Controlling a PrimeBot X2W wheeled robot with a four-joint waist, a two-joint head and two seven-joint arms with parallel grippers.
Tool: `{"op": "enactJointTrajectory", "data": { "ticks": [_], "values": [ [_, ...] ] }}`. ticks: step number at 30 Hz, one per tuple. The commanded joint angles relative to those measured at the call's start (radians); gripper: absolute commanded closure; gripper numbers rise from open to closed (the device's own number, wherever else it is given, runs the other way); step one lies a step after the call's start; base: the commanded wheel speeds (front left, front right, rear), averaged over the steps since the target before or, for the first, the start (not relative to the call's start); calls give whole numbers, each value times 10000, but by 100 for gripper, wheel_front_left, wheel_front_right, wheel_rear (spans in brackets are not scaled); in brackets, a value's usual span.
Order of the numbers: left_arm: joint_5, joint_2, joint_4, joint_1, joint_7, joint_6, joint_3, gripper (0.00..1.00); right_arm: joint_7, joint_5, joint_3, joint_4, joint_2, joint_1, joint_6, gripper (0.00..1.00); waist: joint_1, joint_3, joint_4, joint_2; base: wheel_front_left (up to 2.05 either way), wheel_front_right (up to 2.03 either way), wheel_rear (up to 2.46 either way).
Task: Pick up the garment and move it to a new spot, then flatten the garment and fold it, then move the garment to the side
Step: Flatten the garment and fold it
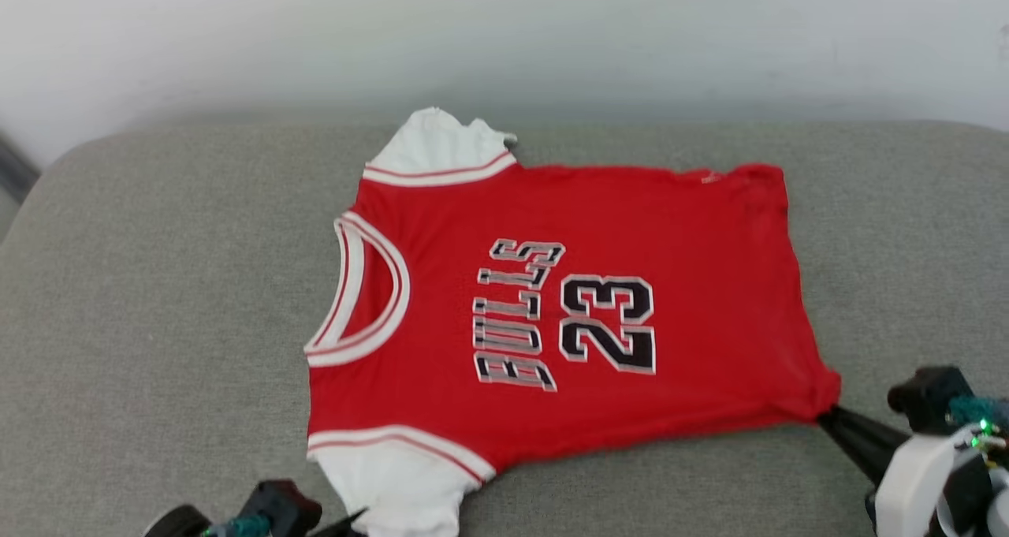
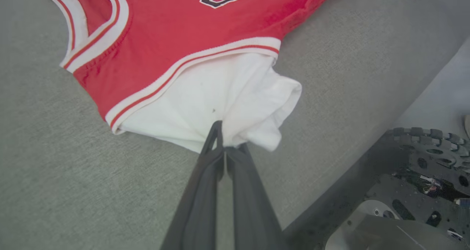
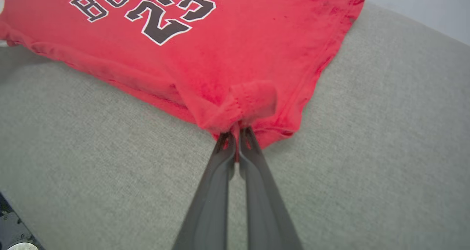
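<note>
The garment (image 1: 552, 308), a red jersey with white sleeves and black "BULLS 23" lettering, lies spread flat on the grey cushion (image 1: 158, 300), neck to the left. My left gripper (image 2: 224, 140) is shut on the edge of the near white sleeve (image 2: 220, 92), at the bottom of the head view (image 1: 355, 517). My right gripper (image 3: 237, 132) is shut on the garment's near hem corner (image 3: 253, 99), which bunches at the fingertips; in the head view that corner (image 1: 820, 403) is pulled to a point at the right gripper (image 1: 828, 417).
The grey cushion reaches to a pale wall (image 1: 504, 40) at the back. The robot's base with dark metal parts (image 2: 415, 184) lies just off the cushion's near edge.
</note>
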Motion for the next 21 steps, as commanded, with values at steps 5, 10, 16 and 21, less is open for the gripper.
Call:
{"op": "enactJointTrajectory", "data": {
  "ticks": [5,10,16,21],
  "values": [
    [-338,313,-601,640,136,115,-145,100,235,192,-463,-608,-431,1140,-11,100,3,-146,-112,0,0,0,0],
    [-453,494,-881,788,-6,244,-31,100,450,177,-1004,-1076,-495,1850,-11,100,3,-95,-192,0,0,0,0],
    [-166,730,-1001,354,-325,459,383,100,781,47,-1500,-1599,-301,1991,-11,100,3,77,-278,0,0,0,0],
    [70,694,-1162,-257,-386,475,695,100,1002,-138,-1840,-1774,-236,1696,-11,100,3,339,-277,0,0,0,0]
  ]
}}
